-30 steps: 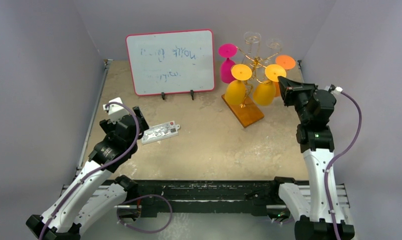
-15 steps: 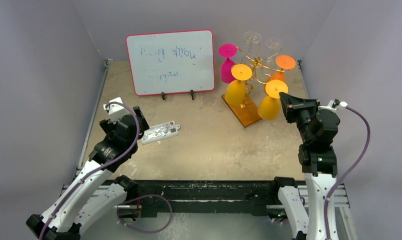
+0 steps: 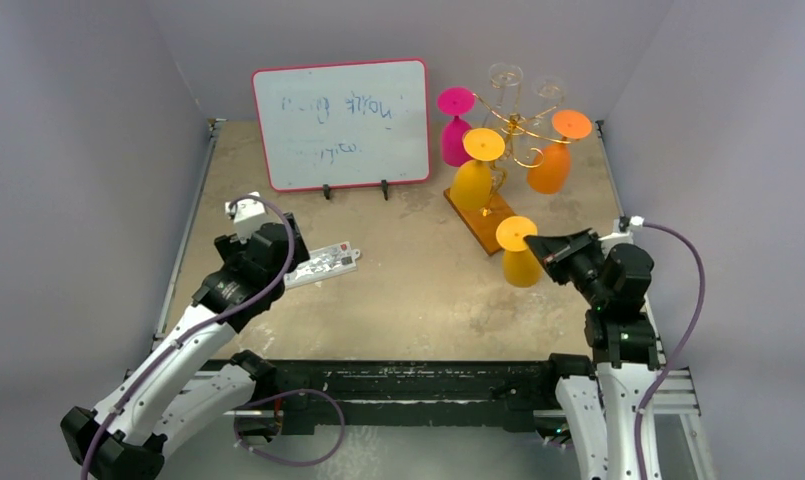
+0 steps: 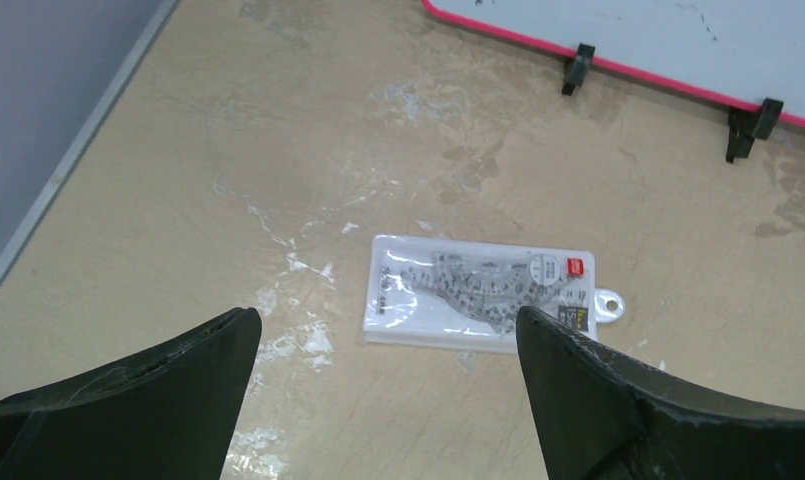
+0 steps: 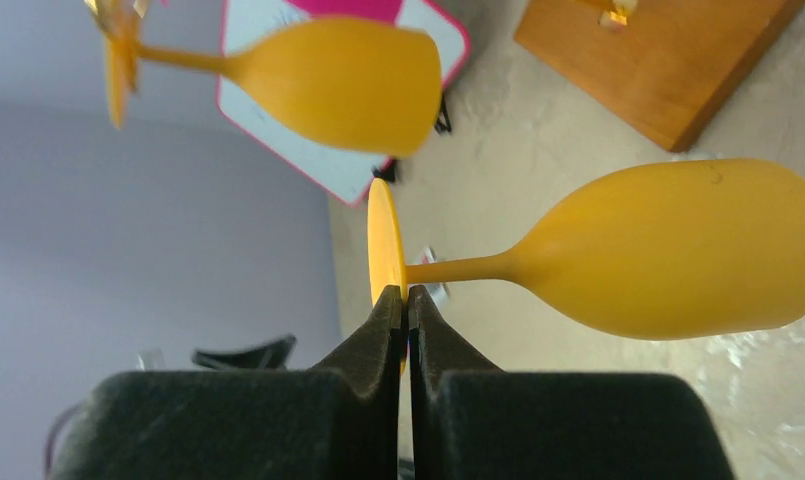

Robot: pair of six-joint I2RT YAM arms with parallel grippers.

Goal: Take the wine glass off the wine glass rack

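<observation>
My right gripper (image 3: 544, 247) is shut on the foot of a yellow wine glass (image 3: 520, 261), held upside down in the air in front of the rack, clear of it. In the right wrist view the fingers (image 5: 406, 298) pinch the thin yellow foot (image 5: 382, 240), and the bowl (image 5: 678, 250) points right. The gold wire rack (image 3: 515, 127) on its orange-brown wooden base (image 3: 488, 225) still carries a yellow glass (image 3: 474, 175), an orange glass (image 3: 554, 158), a pink glass (image 3: 454, 130) and two clear glasses (image 3: 505, 78). My left gripper (image 4: 383, 335) is open and empty above the table at the left.
A red-framed whiteboard (image 3: 341, 123) stands at the back left of the rack. A white plastic packet (image 3: 322, 264) lies on the table just beyond my left gripper, also in the left wrist view (image 4: 481, 291). Grey walls close in the sides.
My right gripper has pulled the yellow glass off the rack's front arm and moved it toward the near edge and lower. My left arm has shifted slightly right.
</observation>
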